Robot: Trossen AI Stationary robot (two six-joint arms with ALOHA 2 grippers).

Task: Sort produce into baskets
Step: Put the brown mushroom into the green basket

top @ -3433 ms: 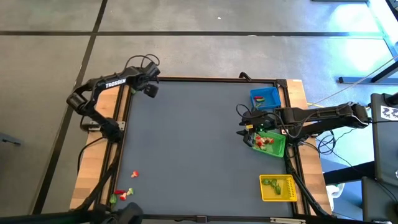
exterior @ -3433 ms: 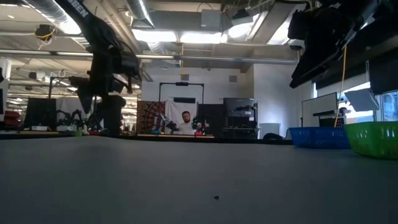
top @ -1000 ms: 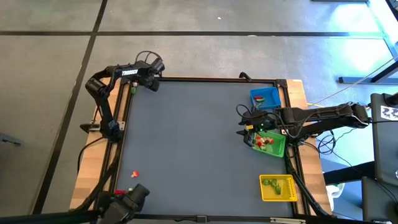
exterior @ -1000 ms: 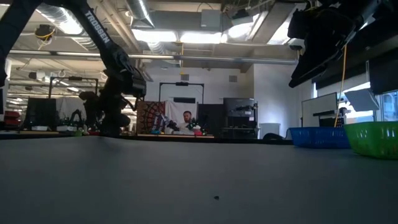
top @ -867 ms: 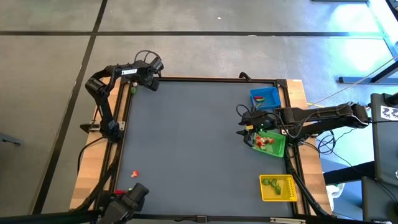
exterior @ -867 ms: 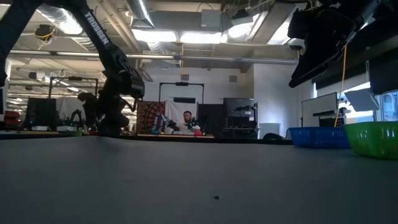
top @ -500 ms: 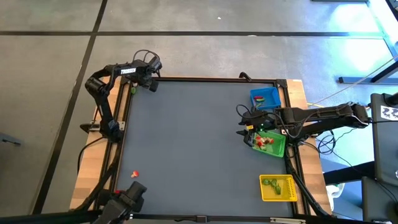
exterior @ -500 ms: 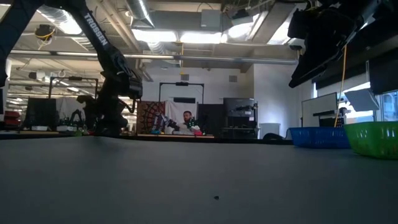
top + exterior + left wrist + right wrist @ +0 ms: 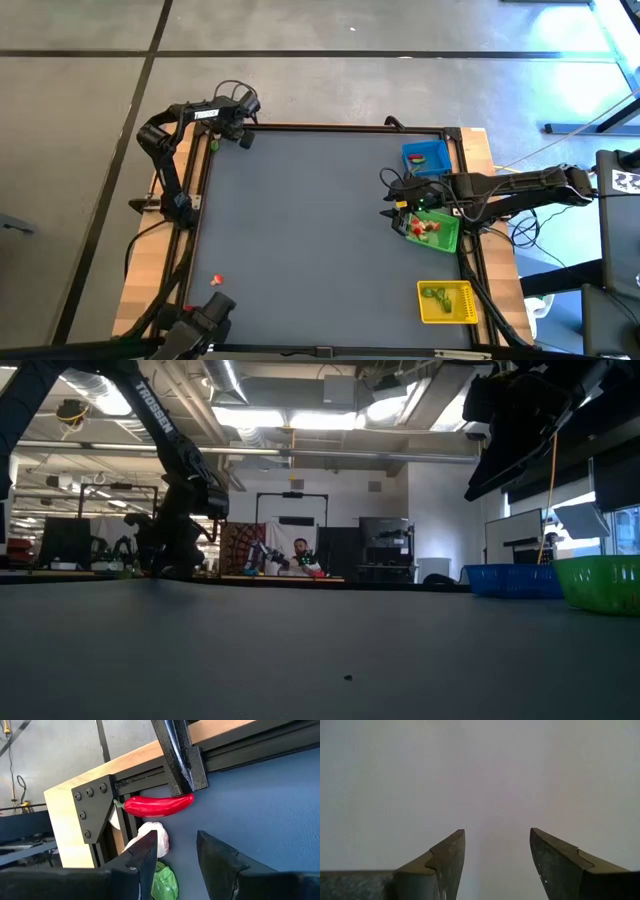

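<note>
Produce pieces are lying in the table's near-left corner: a red chili (image 9: 157, 805), a whitish piece (image 9: 152, 837) and a green piece (image 9: 165, 879) just ahead of the left gripper (image 9: 172, 851), whose jaws are standing narrowly apart with nothing between them. Its own fingers are partly covering the whitish piece. The right gripper (image 9: 496, 851) is hanging partly open beside the green basket (image 9: 441, 236). Dark matting (image 9: 310, 230) is covering the table.

You have three baskets: one blue (image 9: 426, 158), one green (image 9: 436, 229), one yellow (image 9: 447, 302); two arms.
</note>
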